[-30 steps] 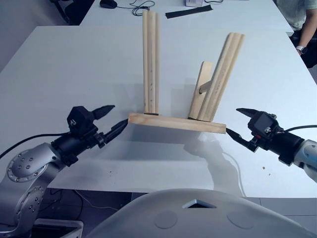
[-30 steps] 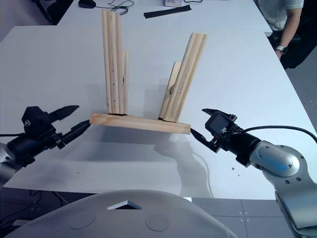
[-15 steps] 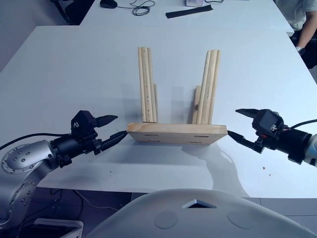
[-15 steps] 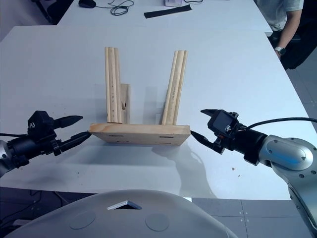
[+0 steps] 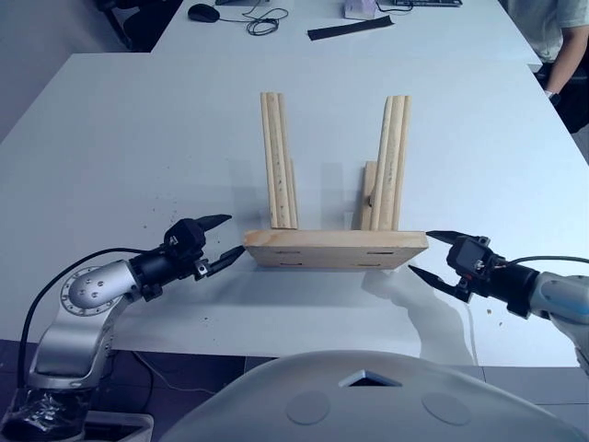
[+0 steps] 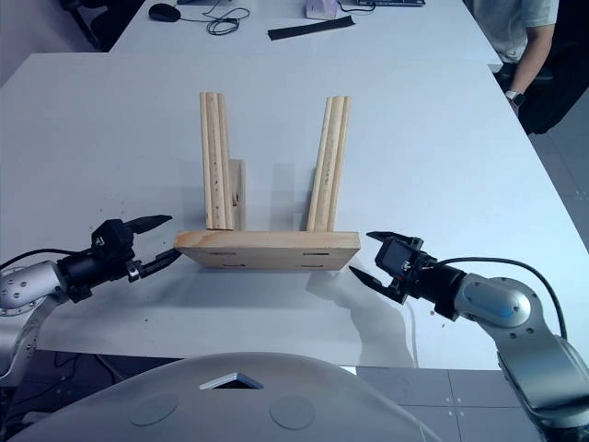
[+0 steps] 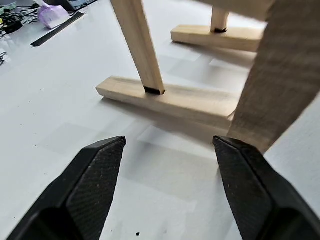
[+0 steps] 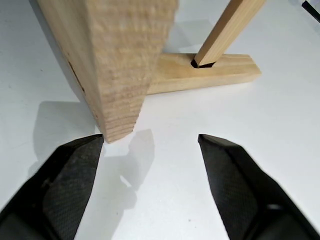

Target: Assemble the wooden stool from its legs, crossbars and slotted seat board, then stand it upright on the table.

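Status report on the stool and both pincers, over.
Left pincer open, at the seat board's left end. Right pincer open, at its right end. Stool on its side on the table, legs pointing away, not upright. Nothing blocking.

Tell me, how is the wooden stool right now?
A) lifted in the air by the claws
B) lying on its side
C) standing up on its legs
B: the stool lies sideways on the table, seat board on edge, left claw and right claw open beside it.

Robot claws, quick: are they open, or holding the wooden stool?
Left black two-finger gripper: open, holding nothing.
Right black two-finger gripper: open, holding nothing.
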Available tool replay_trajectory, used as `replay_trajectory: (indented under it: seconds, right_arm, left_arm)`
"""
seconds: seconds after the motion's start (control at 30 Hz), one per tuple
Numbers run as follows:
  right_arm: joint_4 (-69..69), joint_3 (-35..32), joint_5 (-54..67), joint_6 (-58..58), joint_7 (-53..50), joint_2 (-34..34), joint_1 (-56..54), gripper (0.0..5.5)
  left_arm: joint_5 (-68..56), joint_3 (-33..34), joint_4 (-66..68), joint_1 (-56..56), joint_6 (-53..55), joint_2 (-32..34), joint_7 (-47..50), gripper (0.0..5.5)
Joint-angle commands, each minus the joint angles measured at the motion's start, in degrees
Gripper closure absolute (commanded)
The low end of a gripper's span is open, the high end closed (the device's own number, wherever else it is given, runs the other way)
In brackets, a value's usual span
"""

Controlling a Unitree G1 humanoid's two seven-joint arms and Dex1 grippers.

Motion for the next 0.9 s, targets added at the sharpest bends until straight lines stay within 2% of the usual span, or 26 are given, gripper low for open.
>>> replay_trajectory:
  seconds: [0.03,0.23,0.47,0.9]
  right_arm:
    - [5.85,3.11,-4.23,-4.49,-2.09,3.04,-3.18,2.02]
    - [11.23,7.86,-11.09,-11.18,-4.67,6.22,-3.96,2.02]
    - [7.03,11.47,-11.57,-9.91,-4.74,9.64,-3.89,2.02]
    - [-9.15,4.09,-1.94,0.51,-1.89,9.89,-1.06,2.02]
  left_arm:
    - [4.97,-3.26,5.27,0.15,-6.58,-1.16,-0.43,2.23]
    - [9.35,-7.92,8.99,0.01,-11.46,-3.00,-0.06,2.23]
    - [9.08,-11.10,6.30,-1.81,-10.16,-5.92,1.11,2.23]
    - [-5.17,-4.90,-9.55,0.07,0.39,-2.32,-1.65,2.23]
